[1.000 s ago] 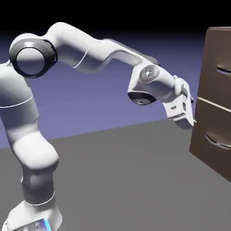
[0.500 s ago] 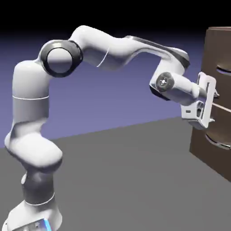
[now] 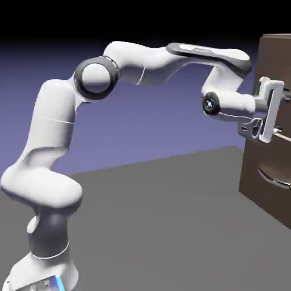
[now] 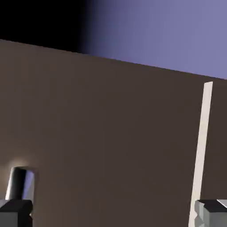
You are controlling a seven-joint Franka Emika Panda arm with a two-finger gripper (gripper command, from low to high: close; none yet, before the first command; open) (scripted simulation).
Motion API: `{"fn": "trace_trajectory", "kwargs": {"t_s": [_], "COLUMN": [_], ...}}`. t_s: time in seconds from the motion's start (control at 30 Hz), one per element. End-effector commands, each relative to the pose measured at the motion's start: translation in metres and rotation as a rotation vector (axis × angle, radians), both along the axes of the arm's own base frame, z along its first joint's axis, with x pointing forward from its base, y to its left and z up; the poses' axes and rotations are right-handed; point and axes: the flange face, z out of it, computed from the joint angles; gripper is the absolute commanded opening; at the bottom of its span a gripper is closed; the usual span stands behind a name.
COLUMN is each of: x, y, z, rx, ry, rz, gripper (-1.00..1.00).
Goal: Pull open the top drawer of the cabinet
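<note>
The cabinet [image 3: 284, 207] stands at the exterior view's right, dark brown, with two stacked drawer fronts. My gripper [image 3: 279, 113] is level with the top drawer [image 3: 271, 54], pointing straight at its front and very close to it. The jaws are open and hold nothing. In the hand view the top drawer [image 4: 111, 133] fills most of the picture. One end of its silvery handle [image 4: 20, 182] shows just above the left fingertip [image 4: 15, 213]. The pale seam [image 4: 201, 146] runs beside the right fingertip [image 4: 213, 213]. My gripper [image 4: 113, 215] has only wood between its tips.
The lower drawer front with its own curved handle [image 3: 274, 179] sits below the seam. The grey table [image 3: 159, 227] stretches between the robot's base and the cabinet. The arm's elbow [image 3: 96, 79] arches high on the left.
The arm has swung up and to the right. The hand rose from seam level to the top drawer and turned to face the cabinet front. The jaws stayed open.
</note>
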Motion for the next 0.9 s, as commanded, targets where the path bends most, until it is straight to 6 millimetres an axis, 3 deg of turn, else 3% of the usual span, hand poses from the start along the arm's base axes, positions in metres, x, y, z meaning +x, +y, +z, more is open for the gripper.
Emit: {"fn": "trace_trajectory", "kwargs": {"t_s": [0.0,0.23,0.57,0.6,0.87], "x": [0.004,0.028,0.078,0.078,0.039], "y": [0.007,0.066,0.066,0.066,0.066], "z": [0.003,0.024,0.024,0.024,0.024], "rx": [0.012,0.084,0.084,0.084,0.084], "ry": [-0.021,-0.159,-0.159,-0.159,-0.159], "rz": [-0.001,0.016,0.016,0.016,0.016], "gripper": [0.0,0.0,0.0,-1.0,-1.0]}}
